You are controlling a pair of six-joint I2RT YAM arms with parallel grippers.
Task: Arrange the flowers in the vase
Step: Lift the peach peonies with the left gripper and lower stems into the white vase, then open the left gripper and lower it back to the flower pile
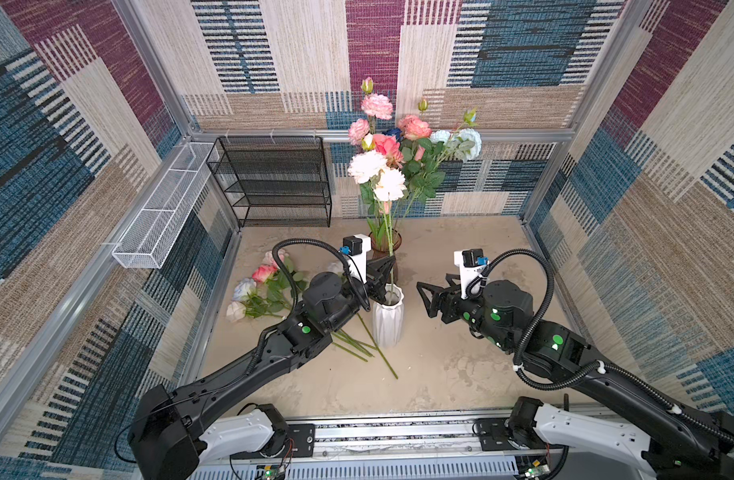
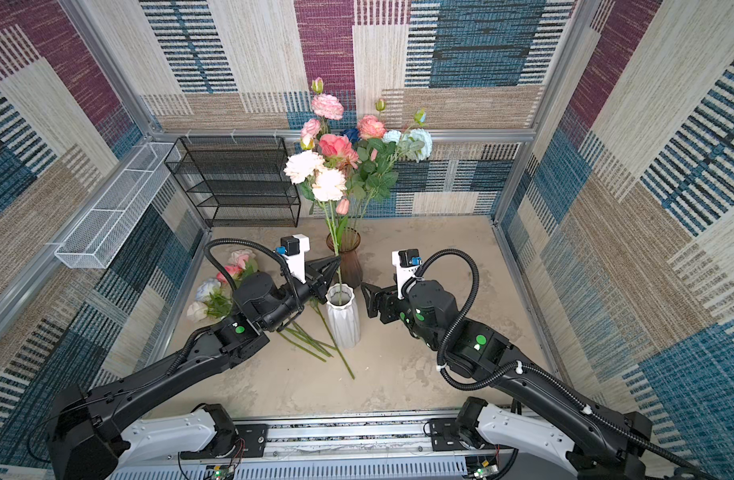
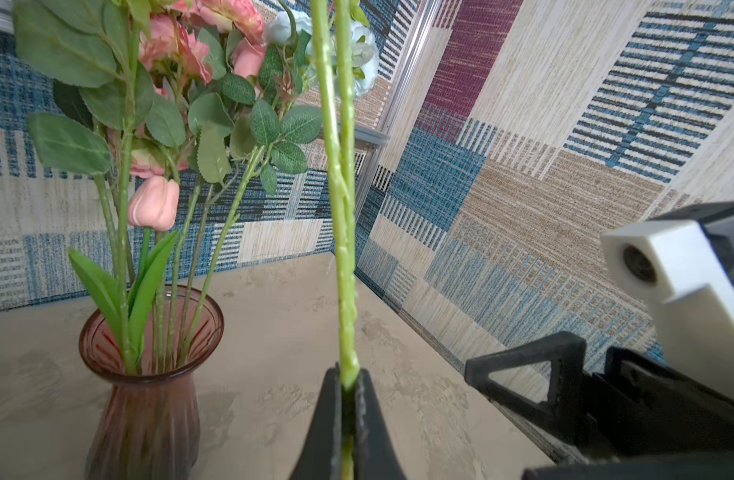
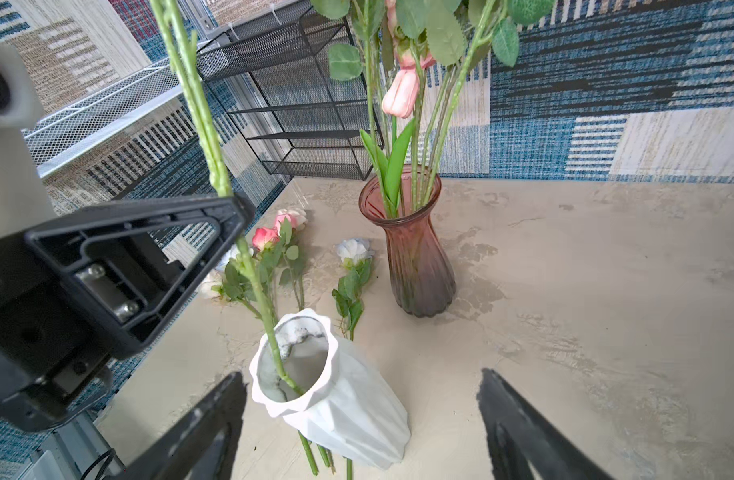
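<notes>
Woven patchwork fabric [image 1: 647, 174] in blue, maroon and beige is stretched over the walls, and a mottled, stone-like beige tabletop [image 1: 440, 374] is spread below. 2 vases are set near its middle: a white ceramic vase [image 1: 388, 324] with pleated, faceted sides and a scalloped rim, and behind it a ribbed reddish glass vase [image 4: 415, 266], waisted at the neck, in which a bunch of flowers [image 1: 415, 129] with serrated leaves is stood. 1 long, knobbly green stem [image 3: 343, 249] (ruffled cream blooms [image 1: 367, 166] are borne at its top) is pinched between the closed fingers of the left gripper [image 3: 348, 386], and its lower end is sunk in the white vase's mouth. The right gripper [image 1: 433, 282] is spread wide and empty just beside that vase. Loose flowers [image 1: 264, 273] are laid flat on the tabletop to the left, their stems [image 4: 307, 453] passing the white vase's foot. A black wire-mesh shelf [image 1: 273, 183] and a white mesh basket [image 1: 161, 224] are seen at the back left.
</notes>
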